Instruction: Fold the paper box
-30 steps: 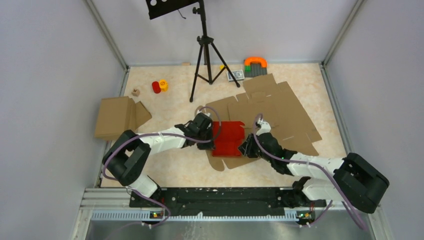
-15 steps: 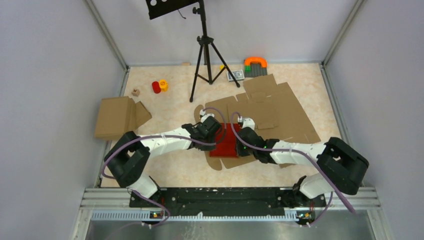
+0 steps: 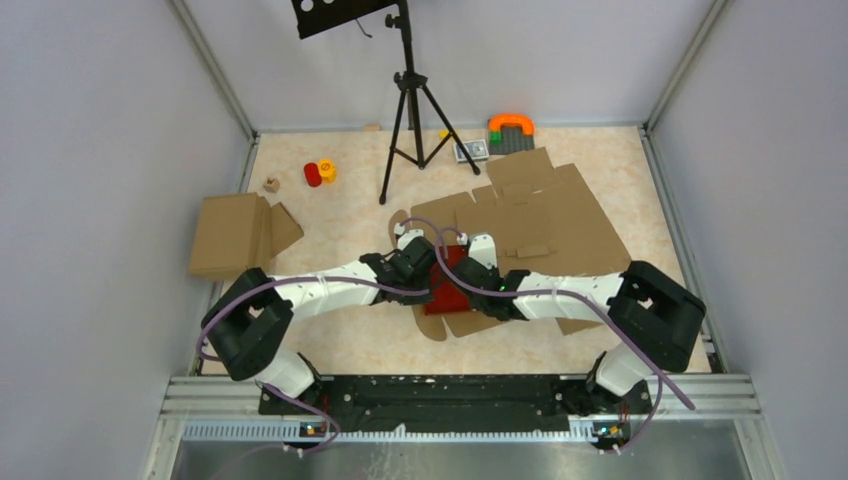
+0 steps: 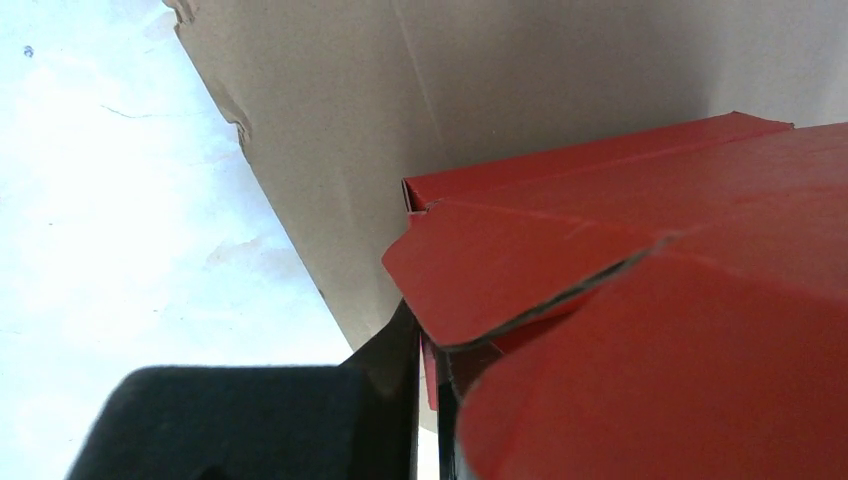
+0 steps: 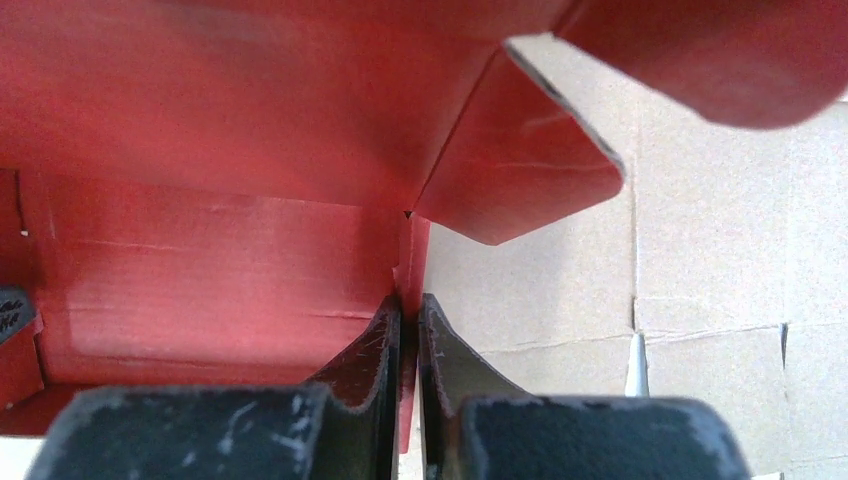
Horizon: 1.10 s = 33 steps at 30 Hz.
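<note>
The red paper box (image 3: 447, 282) lies partly folded on a brown cardboard sheet (image 3: 545, 225) at the table's middle, squeezed between both grippers. My left gripper (image 3: 424, 264) is at its left side. In the left wrist view the left gripper (image 4: 431, 350) is shut on a thin red wall of the paper box (image 4: 650, 330), whose flaps hide one finger. My right gripper (image 3: 472, 272) is at the box's right side. The right wrist view has the right gripper (image 5: 408, 308) shut on an upright red wall of the paper box (image 5: 220, 200), with a rounded flap (image 5: 520, 190) standing above.
A folded brown cardboard box (image 3: 235, 235) lies at the left. A black tripod (image 3: 410, 110) stands behind the sheet. Small red and yellow pieces (image 3: 320, 172), a wooden bit (image 3: 271, 184) and orange-green blocks (image 3: 510, 132) sit near the back wall.
My right arm's jaws closed on the red box's right wall. The left gripper shifted slightly right. The box looks narrower, its sides raised.
</note>
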Each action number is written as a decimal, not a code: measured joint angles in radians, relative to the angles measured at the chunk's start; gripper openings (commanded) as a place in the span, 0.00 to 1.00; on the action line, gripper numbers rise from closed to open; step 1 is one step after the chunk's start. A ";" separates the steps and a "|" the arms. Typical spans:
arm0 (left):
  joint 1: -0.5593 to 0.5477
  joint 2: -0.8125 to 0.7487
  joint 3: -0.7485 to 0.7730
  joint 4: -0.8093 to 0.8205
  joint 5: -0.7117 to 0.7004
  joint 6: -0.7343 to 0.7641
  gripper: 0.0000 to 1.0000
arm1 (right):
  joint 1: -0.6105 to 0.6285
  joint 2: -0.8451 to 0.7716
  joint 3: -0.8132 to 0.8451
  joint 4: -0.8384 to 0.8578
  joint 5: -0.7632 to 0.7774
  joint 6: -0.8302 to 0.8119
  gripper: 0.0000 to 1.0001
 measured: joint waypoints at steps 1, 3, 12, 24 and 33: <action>0.000 -0.001 0.000 0.002 -0.001 -0.003 0.00 | 0.000 0.004 0.005 -0.006 0.008 0.001 0.18; 0.000 -0.004 -0.002 0.011 -0.005 -0.003 0.00 | 0.000 0.009 0.008 -0.015 0.012 -0.003 0.29; 0.000 -0.012 -0.005 0.003 -0.019 0.002 0.00 | -0.005 -0.066 -0.037 -0.001 -0.018 -0.012 0.38; 0.000 -0.019 -0.008 0.000 -0.021 0.015 0.00 | -0.036 -0.098 -0.054 0.050 -0.142 -0.013 0.36; -0.004 -0.023 -0.011 0.004 -0.021 0.021 0.00 | -0.036 -0.062 -0.032 0.018 -0.093 -0.019 0.14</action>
